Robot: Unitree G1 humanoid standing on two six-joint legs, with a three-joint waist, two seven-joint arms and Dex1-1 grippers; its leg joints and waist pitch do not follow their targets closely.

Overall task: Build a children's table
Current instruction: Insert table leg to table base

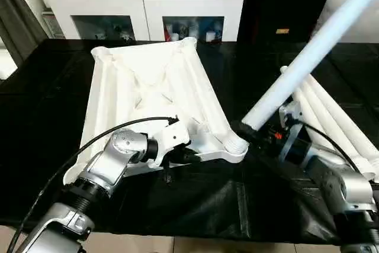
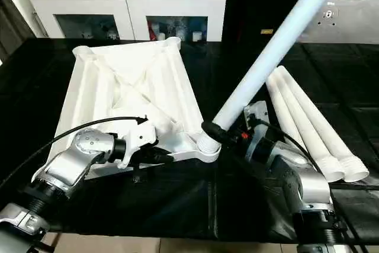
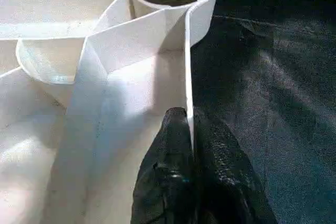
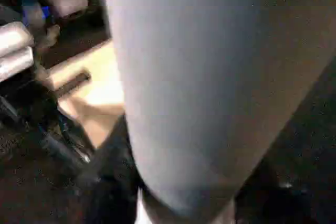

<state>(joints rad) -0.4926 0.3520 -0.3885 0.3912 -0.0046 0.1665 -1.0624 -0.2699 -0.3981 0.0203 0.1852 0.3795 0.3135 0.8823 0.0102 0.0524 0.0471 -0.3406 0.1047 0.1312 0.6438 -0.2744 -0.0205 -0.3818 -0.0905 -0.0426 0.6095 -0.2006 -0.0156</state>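
Surface: black-covered tabletop [image 1: 47, 117], white cabinet [image 1: 142, 4] behind.
Table top: white plastic table top [image 1: 148, 87] lies ribbed side up; near corner socket [image 1: 235, 145] faces the right arm.
Left end effector [image 3: 190, 129]: pinched shut on the thin rim beside that socket.
Right end effector [image 2: 220, 133]: clamped on a leg [image 2: 278, 39] near its threaded end, tilted, at the socket.
Spare legs [image 2: 308, 122]: three, beside it.
Handling: likely light, stiff, slippery; grip low, near threads.
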